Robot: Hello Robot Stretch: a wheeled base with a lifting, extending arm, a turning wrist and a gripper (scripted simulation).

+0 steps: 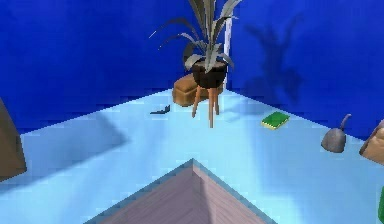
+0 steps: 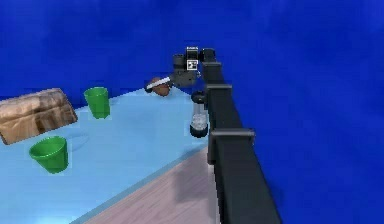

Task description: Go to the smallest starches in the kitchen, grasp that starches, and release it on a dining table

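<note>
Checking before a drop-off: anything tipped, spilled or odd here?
Nothing looks tipped or spilled. Only the potted plant on wooden legs, standing on the pale blue tabletop near its far corner, seems an odd thing for a table.

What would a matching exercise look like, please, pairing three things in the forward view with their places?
Things: 1 flat green book; 2 grey bell-shaped object; 3 spiky plant in a black pot.
Places: A on a wooden stand; B farthest right of the three; C lying flat just right of the stand.
Pairs: 1-C; 2-B; 3-A.
</note>
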